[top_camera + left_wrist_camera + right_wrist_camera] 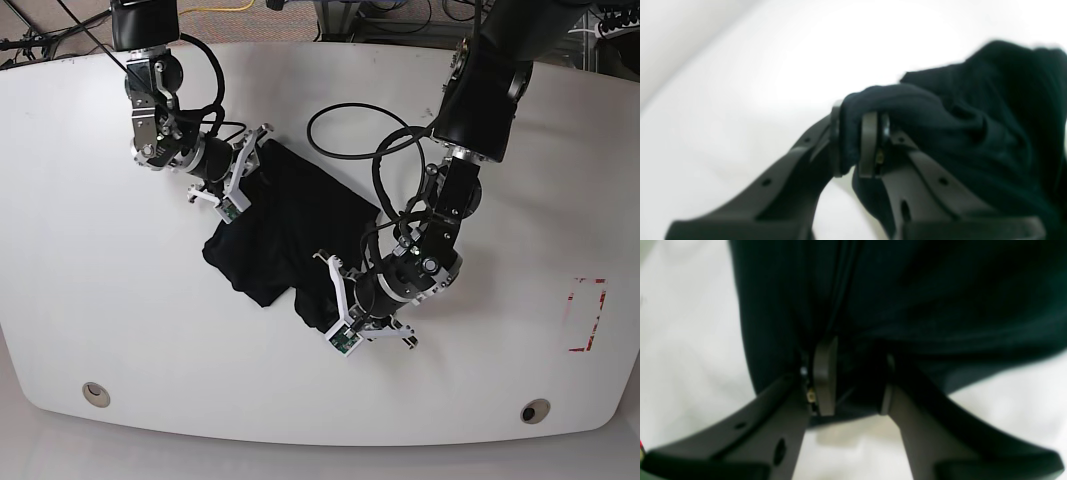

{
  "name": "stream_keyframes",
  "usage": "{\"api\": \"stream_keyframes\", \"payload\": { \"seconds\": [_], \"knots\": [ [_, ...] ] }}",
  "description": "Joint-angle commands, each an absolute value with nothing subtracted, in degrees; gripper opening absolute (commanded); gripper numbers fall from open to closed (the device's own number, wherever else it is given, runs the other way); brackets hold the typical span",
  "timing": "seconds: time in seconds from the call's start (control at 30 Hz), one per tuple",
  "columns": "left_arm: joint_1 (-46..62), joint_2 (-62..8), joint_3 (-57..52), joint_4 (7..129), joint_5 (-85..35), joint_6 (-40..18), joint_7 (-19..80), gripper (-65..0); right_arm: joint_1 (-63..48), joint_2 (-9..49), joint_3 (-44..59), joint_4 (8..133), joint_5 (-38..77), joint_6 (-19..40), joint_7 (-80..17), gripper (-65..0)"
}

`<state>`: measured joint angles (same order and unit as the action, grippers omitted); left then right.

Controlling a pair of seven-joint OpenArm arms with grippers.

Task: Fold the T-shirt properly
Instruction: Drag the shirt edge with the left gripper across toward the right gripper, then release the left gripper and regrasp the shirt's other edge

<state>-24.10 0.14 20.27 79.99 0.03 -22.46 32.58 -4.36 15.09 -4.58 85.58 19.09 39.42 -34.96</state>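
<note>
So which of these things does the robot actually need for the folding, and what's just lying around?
Needed:
- T-shirt
- left gripper, shut on the cloth
- right gripper, around the cloth
- white table

Lying about:
- red tape marks
- two round table fittings

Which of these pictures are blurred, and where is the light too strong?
Left wrist view: blurred, the table washed out to white behind the T-shirt. Right wrist view: soft throughout, the cloth nearly featureless black. Base view: sharp and evenly lit.

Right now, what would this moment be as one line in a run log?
left pincer: shut on T-shirt edge | right pincer: around other edge, grip unclear | T-shirt: bunched on white table
</note>
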Motion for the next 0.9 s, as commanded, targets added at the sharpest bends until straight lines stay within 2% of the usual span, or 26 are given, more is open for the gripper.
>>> {"api": "stream_keyframes", "payload": {
  "seconds": [0.0, 0.37, 0.6, 0.87],
  "knots": [
    [-26.2, 0.6, 19.9, 83.2, -0.1, -21.5, 30.3, -60.7, -5.3, 15.3, -5.7, 85.8, 15.6, 40.0, -38.3, -48.4],
    [-26.1, 3.6, 20.4, 86.3, -0.5, -21.7, 30.3, -60.6, -5.8, 14.4, -6.1, 85.8, 15.0, 40.0, -38.2, -48.4],
    [-25.7, 4.7, 24.2, 87.9, -0.5, -24.0, 30.3, -60.6, -5.8, 14.3, -6.2, 85.8, 15.0, 40.0, -38.2, -48.4],
    [-24.0, 6.8, 28.0, 88.6, -0.5, -24.1, 30.0, -60.4, -5.8, 14.3, -6.2, 85.8, 15.0, 40.0, -38.2, -48.4]
  ]
}}
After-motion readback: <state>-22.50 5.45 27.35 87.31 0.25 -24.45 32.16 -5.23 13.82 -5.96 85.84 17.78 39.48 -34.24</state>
